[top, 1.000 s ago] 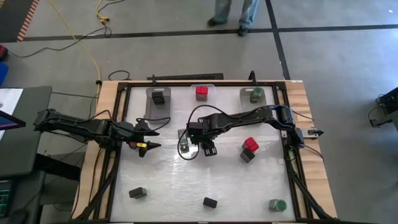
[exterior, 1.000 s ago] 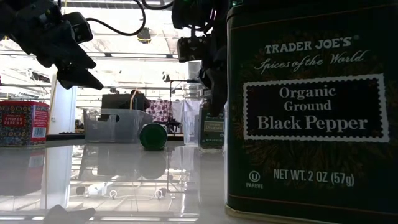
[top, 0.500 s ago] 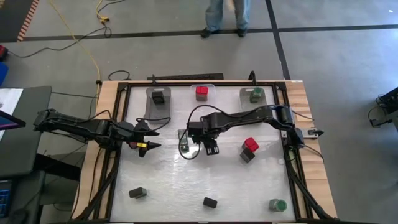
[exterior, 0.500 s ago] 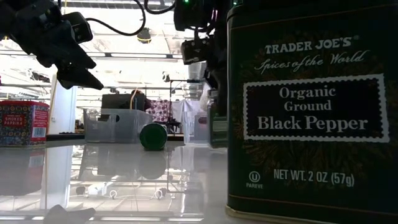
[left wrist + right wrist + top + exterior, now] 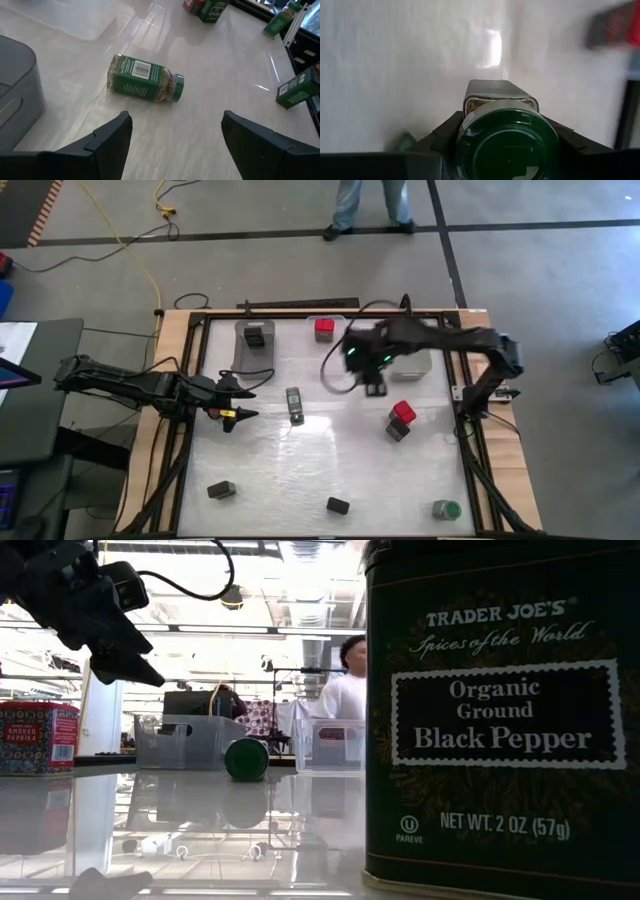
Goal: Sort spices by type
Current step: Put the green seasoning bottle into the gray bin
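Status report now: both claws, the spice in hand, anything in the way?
Right claw shut on green-lidded jar, up near the right rear bin. Left claw open, hovering beside a lying jar. Nothing seen blocking.

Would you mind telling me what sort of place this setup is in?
Probably a robotics lab or workshop: a framed worktable on bare concrete floor, a yellow cable trailing across it, and a person standing nearby.

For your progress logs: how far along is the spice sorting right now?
Done: each back bin holds one spice, such as the black box. In hand: the right gripper carries a green-lidded jar. Left: a jar lying flat and other scattered spices; the left gripper waits open.
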